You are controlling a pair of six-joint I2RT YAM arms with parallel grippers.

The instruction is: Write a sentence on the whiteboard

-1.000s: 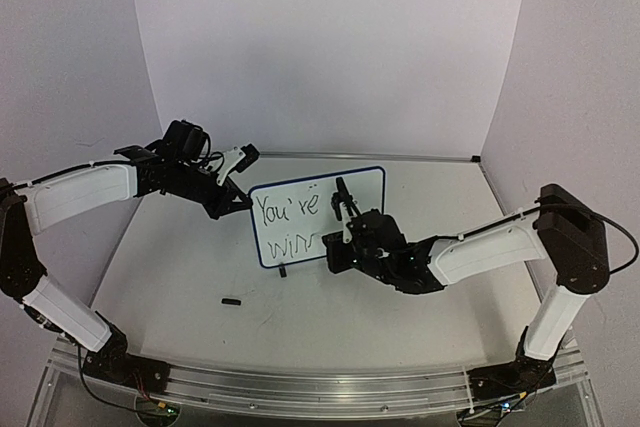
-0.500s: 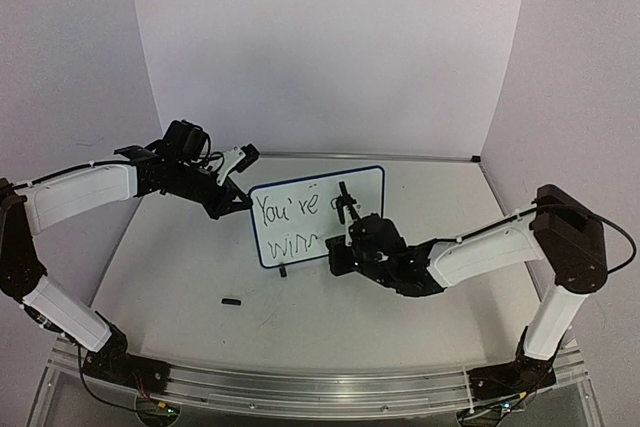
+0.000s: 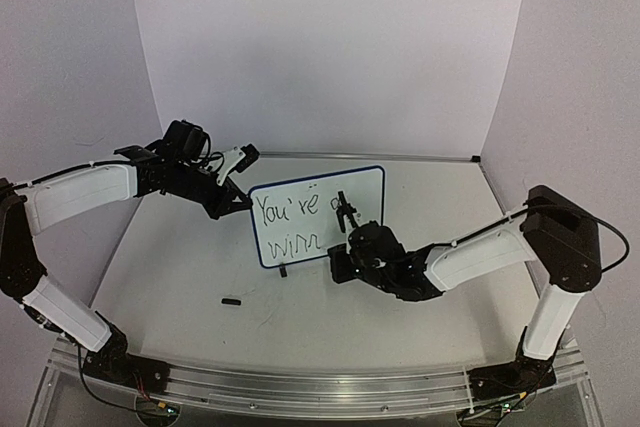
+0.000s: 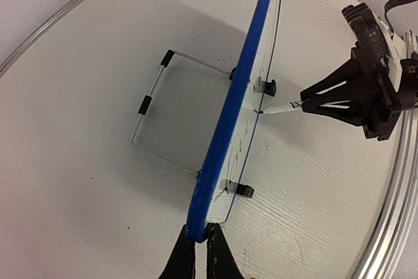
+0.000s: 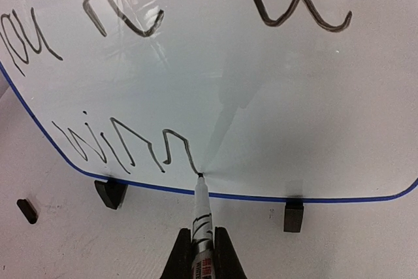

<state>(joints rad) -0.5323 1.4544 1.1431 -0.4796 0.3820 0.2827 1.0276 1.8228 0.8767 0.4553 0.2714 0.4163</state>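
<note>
the top view looks down from high behind the arm bases, across the table point(image 3: 180, 287) toward the back wall, holding the whole scene from afar. the left wrist camera sights close along the whiteboard point(image 4: 226, 122), edge-on from one corner. the right wrist camera faces the board's written front at close range. all three share the whiteboard; both wrist views catch the marker point(image 5: 201, 210) tip

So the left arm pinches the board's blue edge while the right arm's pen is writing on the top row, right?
Not quite: the pen tip is at the end of the bottom row of the sentence, as the right wrist view shows. The left gripper does pinch the whiteboard by its blue edge.
</note>
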